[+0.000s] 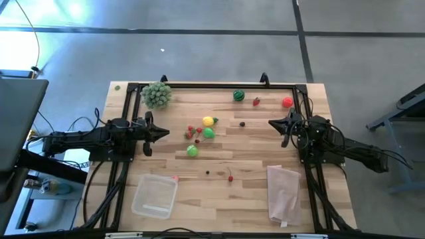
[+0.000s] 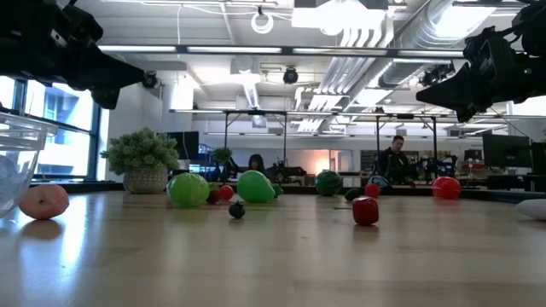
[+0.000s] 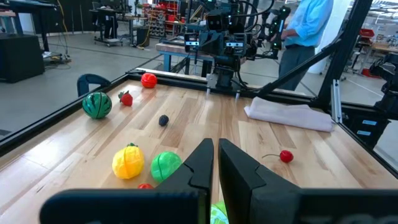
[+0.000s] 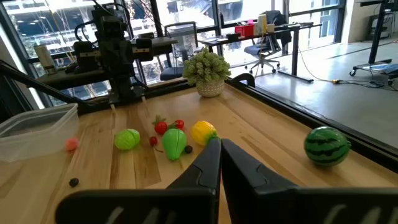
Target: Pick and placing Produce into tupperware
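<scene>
I've got both arms parked over the worktop (image 1: 219, 192), facing each other across the middle. My left gripper (image 1: 161, 133) sits at centre left of the high view, jaws drawn together to a thin slit, holding nothing. My right gripper (image 1: 275, 123) is at centre right, jaws likewise nearly closed and empty.

The clear tub (image 1: 155, 195) lies at the lower left of the high view, well apart from the left gripper, and I can see nothing inside it. A small pink piece (image 1: 176, 178) rests just beside its upper right corner.

Most of the produce clusters in the middle: a yellow fruit (image 1: 208, 121), a green one (image 1: 209, 133) just below it, another green one (image 1: 192, 151) lower still, and a few small red bits (image 1: 192, 131) to their left. The striped watermelon ball (image 1: 238, 96) sits near the top edge, a strawberry (image 1: 256, 101) just right of it, and a red ball (image 1: 287, 101) near the upper right, close to the right arm. A tiny dark berry (image 1: 242, 123) lies mid-frame, and a cherry (image 1: 230, 177) lower down with a dark speck (image 1: 208, 172) to its left.

The bushy grey-green potted plant sits upper left. The pale pink folded cloth lies lower right.
</scene>
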Tool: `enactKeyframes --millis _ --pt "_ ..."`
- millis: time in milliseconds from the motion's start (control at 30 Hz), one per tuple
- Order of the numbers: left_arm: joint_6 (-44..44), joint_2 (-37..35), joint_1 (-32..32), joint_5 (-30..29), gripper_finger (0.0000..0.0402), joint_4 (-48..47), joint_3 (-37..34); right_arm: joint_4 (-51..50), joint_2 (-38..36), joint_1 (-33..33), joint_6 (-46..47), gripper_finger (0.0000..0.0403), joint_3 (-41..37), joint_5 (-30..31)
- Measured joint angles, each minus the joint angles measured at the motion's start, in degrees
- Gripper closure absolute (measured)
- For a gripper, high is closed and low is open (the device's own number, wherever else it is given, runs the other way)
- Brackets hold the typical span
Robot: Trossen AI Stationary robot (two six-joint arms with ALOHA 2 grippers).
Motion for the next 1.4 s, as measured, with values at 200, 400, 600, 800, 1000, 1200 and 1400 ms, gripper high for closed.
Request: enactKeyframes --millis 200,400,600,800,1000,1200,1400 --pt "-0.01 0.00 0.00 0.00 0.0387 0.00 0.00 -0.01 0.02 0.00 0.00 0.0399 0.01 -0.01" --pt "-0.01 0.00 0.00 0.02 0.0387 0.00 -0.02 0.01 0.00 0.00 0.00 0.0399 0.01 0.01" --pt "0.00 0.00 0.00 0.02 0.0387 0.00 -0.01 -0.01 0.02 0.00 0.01 0.0399 0.01 -0.01" --pt "0.00 0.00 0.00 0.02 0.0387 0.00 -0.01 0.00 0.00 0.00 0.00 0.0399 0.01 0.01" --pt "0.60 0.00 0.00 0.02 0.0387 -0.32 0.05 0.00 0.00 0.00 -5.55 0.0399 0.01 0.03" --pt "1.99 0.26 0.00 -0.09 0.0387 -2.96 0.37 0.02 0.01 0.00 -6.46 0.0399 0.01 1.00" --pt "1.99 0.37 0.00 -0.22 0.0387 -3.08 0.37 0.04 0.01 0.00 -4.62 0.0399 0.00 3.13"
